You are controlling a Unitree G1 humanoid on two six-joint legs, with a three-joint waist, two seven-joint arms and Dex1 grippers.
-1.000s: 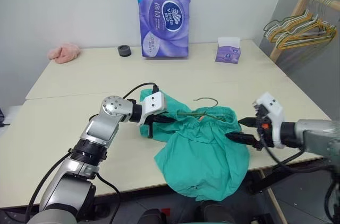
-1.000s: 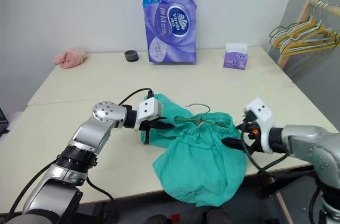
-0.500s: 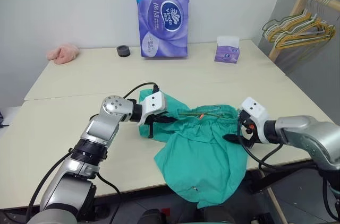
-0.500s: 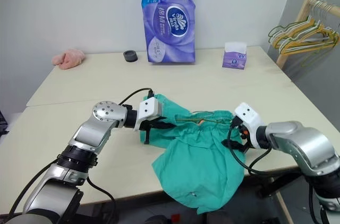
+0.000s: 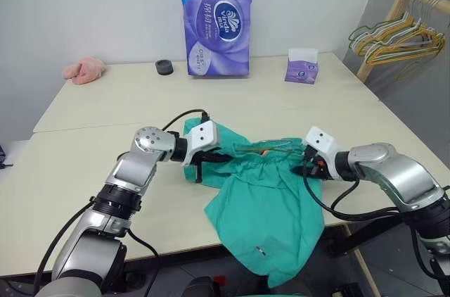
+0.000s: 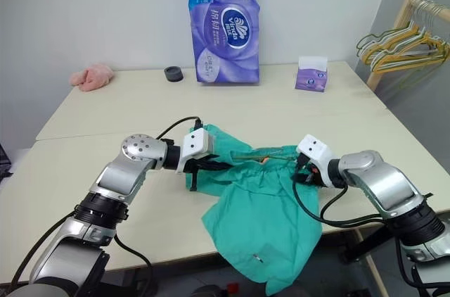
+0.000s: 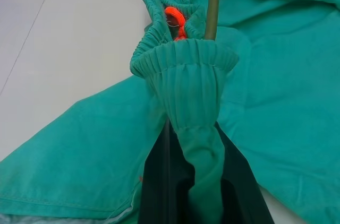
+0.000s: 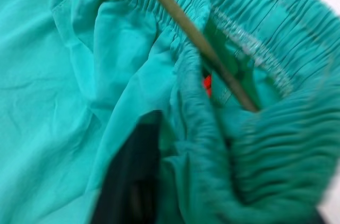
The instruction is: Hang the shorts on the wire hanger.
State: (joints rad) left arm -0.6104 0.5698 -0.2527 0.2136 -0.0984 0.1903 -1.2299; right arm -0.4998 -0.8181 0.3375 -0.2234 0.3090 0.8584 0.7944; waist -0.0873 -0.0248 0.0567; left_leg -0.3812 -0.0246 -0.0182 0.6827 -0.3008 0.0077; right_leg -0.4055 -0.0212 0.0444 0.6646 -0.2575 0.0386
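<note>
The left gripper is clamped on the waistband at one end of the shorts, which drape off the table's front edge. The right gripper is at the opposite waistband end; whether it has pinched fabric, I cannot tell. Between them the wire hanger lies lengthwise along the waistband.

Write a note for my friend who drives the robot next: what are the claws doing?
Left claw: shut on the shorts' waistband.
Right claw: at the waistband's other end, fingers in the fabric; grip unclear.
Wire hanger: lies along the waistband on the table, partly inside the shorts.
Done: hanger partly threaded in.
Left: seat the shorts on the hanger.
</note>
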